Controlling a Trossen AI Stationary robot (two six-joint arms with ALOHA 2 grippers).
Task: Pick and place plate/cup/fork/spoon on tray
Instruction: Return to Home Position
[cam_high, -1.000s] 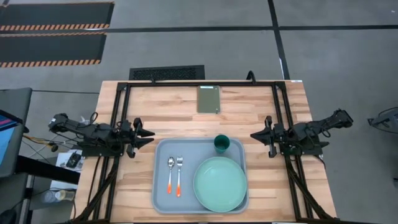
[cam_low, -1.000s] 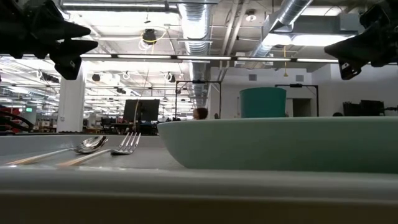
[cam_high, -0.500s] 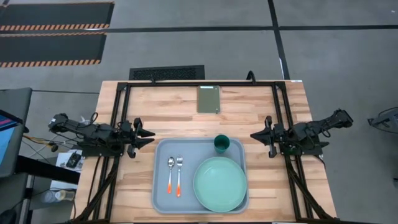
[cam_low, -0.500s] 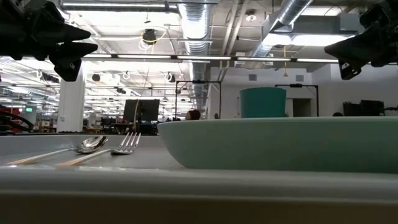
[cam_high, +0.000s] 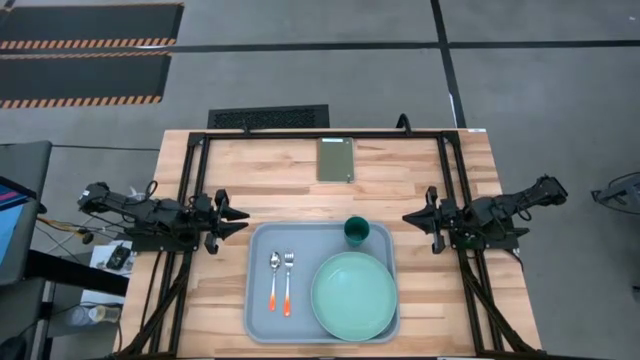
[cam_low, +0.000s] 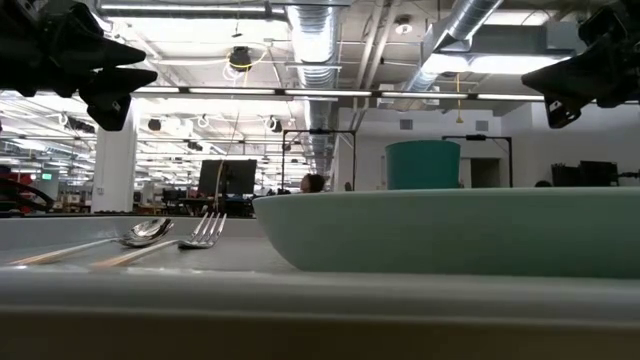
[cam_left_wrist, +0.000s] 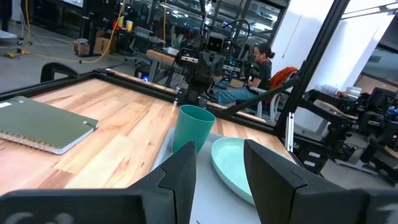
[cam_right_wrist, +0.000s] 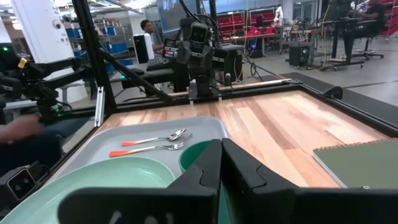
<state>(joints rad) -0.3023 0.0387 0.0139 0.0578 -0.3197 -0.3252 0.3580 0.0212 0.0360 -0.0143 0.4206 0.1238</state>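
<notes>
The pale grey-blue tray (cam_high: 262, 318) lies at the table's near middle. On it rest the mint-green plate (cam_high: 354, 296), the dark teal cup (cam_high: 357, 231) upright at its far edge, and the spoon (cam_high: 273, 278) and fork (cam_high: 288, 282) side by side, orange handles toward the near edge. My left gripper (cam_high: 240, 221) hovers level off the tray's far-left corner, open, with nothing between its fingers (cam_left_wrist: 180, 171). My right gripper (cam_high: 408, 217) hovers level off the tray's far-right corner, shut and holding nothing (cam_right_wrist: 217, 143).
An olive-green notebook-like slab (cam_high: 336, 159) lies near the table's far edge. A black frame (cam_high: 190, 180) runs around the tabletop. Bare wood shows between the tray and the slab and on both sides of the tray.
</notes>
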